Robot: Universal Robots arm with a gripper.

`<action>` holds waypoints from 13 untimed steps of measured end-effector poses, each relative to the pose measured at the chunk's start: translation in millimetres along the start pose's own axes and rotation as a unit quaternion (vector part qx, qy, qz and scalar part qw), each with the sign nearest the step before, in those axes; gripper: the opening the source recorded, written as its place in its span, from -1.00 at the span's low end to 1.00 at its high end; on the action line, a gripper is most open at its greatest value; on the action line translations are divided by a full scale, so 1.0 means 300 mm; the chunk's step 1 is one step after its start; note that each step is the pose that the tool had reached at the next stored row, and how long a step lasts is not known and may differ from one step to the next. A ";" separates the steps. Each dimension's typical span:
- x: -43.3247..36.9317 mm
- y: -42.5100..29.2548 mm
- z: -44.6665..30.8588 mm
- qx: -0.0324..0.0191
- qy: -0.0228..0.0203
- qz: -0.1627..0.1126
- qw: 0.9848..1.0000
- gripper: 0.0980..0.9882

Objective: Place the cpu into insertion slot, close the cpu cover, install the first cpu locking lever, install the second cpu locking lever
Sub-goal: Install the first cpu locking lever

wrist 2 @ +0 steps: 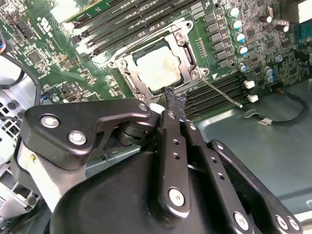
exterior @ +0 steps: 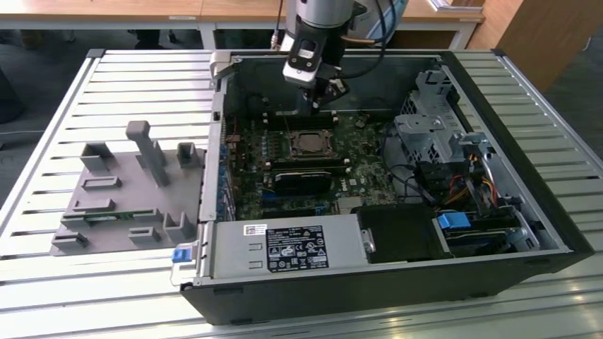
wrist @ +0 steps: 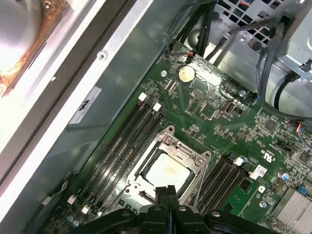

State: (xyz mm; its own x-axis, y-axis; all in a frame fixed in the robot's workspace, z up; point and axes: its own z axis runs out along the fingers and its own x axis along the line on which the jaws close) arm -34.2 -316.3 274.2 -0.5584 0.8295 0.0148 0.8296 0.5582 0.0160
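Claw (wrist 2: pixel 174 100) is shut, fingers pressed together, holding nothing; its tip hangs over the socket's edge, contact unclear. Cpu (wrist: pixel 165 170) is seated in the insertion slot (wrist 2: pixel 186 57), near the middle of the motherboard (wrist: pixel 214 97), inside the open computer case (exterior: pixel 377 289) on the tabletop (exterior: pixel 56 106). Cpu cover (wrist: pixel 183 150) lies down around the chip. A thin locking lever (wrist 2: pixel 222 92) sticks out free over the memory slots. Lever is likely stiff, springy, light and slick, best pushed near its free end. Chip is fragile. Black label (exterior: pixel 287 248) on the power supply (exterior: pixel 236 247) and white sticker (wrist: pixel 85 105) on the case wall: print too small to read.
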 end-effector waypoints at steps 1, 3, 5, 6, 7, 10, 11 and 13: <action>0.000 0.000 0.000 0.000 0.000 -0.004 1.000 -0.98; 0.000 0.000 0.000 0.000 0.000 -0.012 1.000 -0.98; 0.000 0.000 0.000 0.000 0.000 -0.020 1.000 -0.98; 0.000 0.000 0.000 0.000 0.000 -0.024 1.000 -0.98; 0.000 0.000 0.000 0.000 0.000 -0.028 1.000 -0.98; 0.000 0.000 0.000 0.001 0.001 -0.040 0.999 -0.98; 0.000 0.000 0.000 0.000 0.001 -0.044 0.999 -0.98; 0.000 0.000 0.000 0.000 0.001 -0.051 0.999 -0.98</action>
State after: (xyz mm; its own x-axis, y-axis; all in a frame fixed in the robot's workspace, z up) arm -34.2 -316.2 274.1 -0.6397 0.7685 0.0143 0.7686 0.6395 0.0168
